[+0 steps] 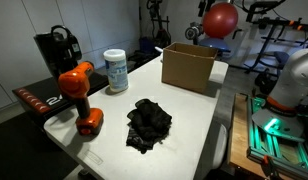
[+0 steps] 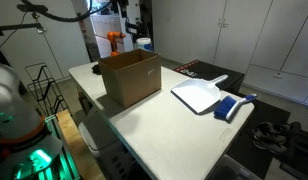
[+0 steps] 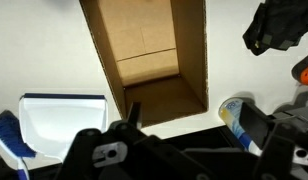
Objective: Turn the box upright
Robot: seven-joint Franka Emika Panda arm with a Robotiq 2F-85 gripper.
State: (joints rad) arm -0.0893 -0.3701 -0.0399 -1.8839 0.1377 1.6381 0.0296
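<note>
The plain brown cardboard box [image 1: 189,66] stands on the white table [image 1: 204,125] with its open side facing up; it shows in both exterior views [image 2: 131,78]. The wrist view looks straight down into the box [image 3: 149,55], showing its inner walls and floor. My gripper [image 3: 194,118] hangs above the box's near edge. Its two dark fingers are spread wide with nothing between them. The gripper is at the top of the second exterior view.
An orange drill [image 1: 79,95], a white tub [image 1: 116,72] and a black cloth [image 1: 149,122] lie on one side of the box. A black coffee machine [image 1: 56,48] stands behind them. A white dustpan [image 2: 199,96] and a blue brush [image 2: 232,106] lie on the other side.
</note>
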